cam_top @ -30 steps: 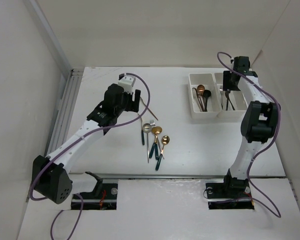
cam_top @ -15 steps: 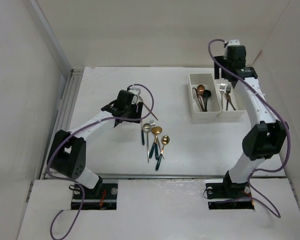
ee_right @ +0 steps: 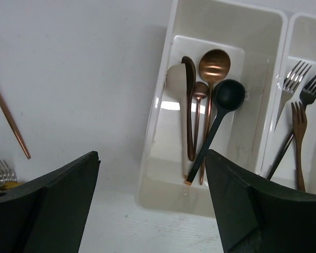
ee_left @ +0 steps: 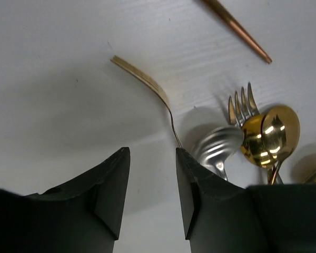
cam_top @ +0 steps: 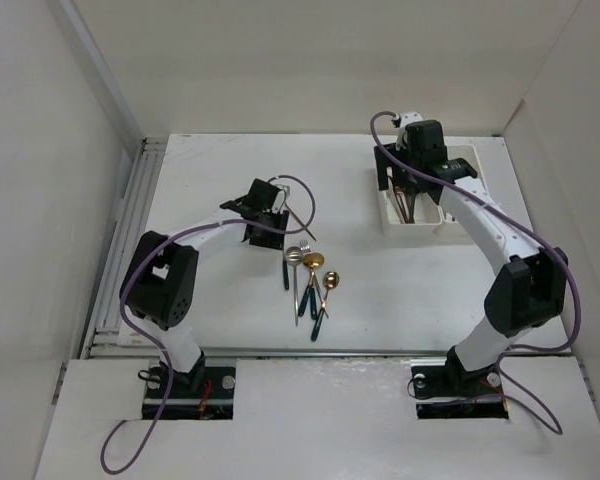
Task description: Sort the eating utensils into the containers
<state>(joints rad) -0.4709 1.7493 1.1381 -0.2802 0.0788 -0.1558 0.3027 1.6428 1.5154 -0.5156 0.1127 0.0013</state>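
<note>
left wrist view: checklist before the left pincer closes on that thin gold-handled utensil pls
1. Left pincer jaws apart, bare table between them: ok.
2. Gold-handled utensil inside the gap: cannot tell; its thin neck runs to one finger's edge.
3. Neighbours clear: not ok; silver spoon and gold spoon lie right beside that finger.
4. Right pincer empty, wide open above the tray: ok.
5. Tray sorted, spoons in one compartment, forks in the other: ok.
</note>
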